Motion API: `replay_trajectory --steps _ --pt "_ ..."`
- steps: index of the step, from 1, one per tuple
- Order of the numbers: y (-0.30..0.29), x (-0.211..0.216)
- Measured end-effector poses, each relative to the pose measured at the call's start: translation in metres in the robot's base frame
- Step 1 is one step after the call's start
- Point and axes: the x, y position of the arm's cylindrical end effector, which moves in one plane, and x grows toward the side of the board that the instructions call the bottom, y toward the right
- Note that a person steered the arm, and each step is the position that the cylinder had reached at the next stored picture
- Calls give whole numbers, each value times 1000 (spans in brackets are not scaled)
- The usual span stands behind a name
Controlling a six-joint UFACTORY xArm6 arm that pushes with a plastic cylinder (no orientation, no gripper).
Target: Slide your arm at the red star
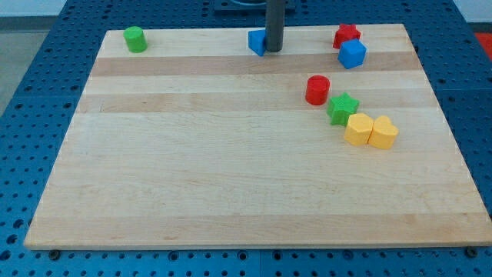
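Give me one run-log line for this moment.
tip: top edge, beside blue block | target: red star, to view's right, untouched | blue cube touching star | status: approach pending

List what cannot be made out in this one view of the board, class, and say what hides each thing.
- Blue block, view's top: its right part is hidden by my rod, so its shape is unclear.
- My tip: whether it touches that block cannot be told.
- Red star: its lower right is covered by the blue cube.
- Rod's upper part: cut off by the view's top edge.
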Motion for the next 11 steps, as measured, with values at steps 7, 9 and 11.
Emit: replay_trajectory --steps 7,9,11 --pt "-49 28" --pt "-56 16" --pt "-60 -1"
